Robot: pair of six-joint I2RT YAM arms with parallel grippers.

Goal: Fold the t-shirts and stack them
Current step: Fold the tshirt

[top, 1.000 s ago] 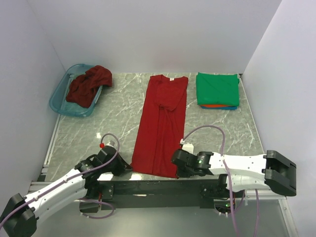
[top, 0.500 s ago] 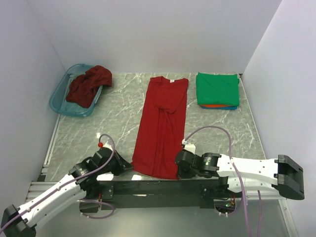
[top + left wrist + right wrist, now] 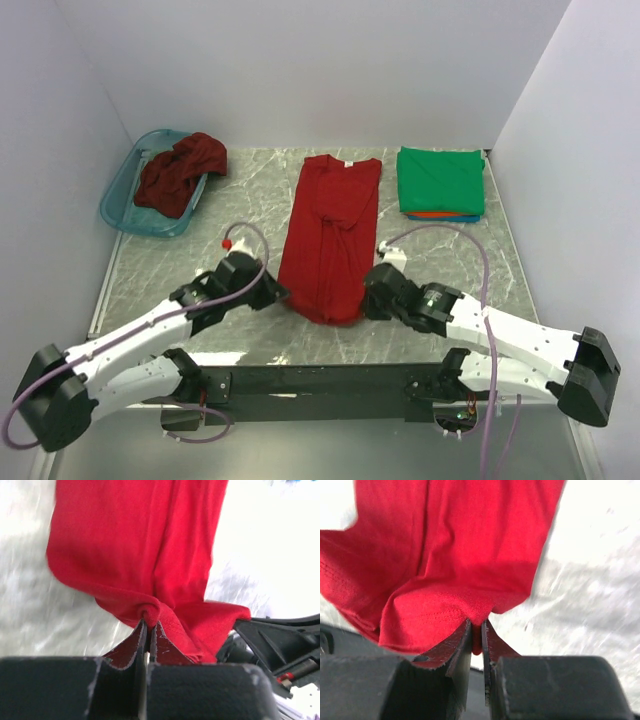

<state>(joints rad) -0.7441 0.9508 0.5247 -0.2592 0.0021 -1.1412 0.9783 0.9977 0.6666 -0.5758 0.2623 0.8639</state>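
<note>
**Marble bench: red shirt held up by its near hem**

On the grey marbled bench (image 3: 190, 260), walled in white, the red shirt (image 3: 335, 215) lies lengthwise at the middle. Its collar is at the far end and its near hem is raised off the surface.

The risk, as I judge it, is that each grip bites only a small pinch of cloth at a corner. A quick pull could slip one corner free, and the fold would land crooked. Uneven travel of the two arms would skew it too.

The left pincer (image 3: 149, 626) is closed tight on the hem's left corner. The right pincer (image 3: 476, 630) is clamped likewise on the right corner, with cloth bunched between its jaws. A green-topped folded stack (image 3: 440, 182) sits at the far right.
</note>
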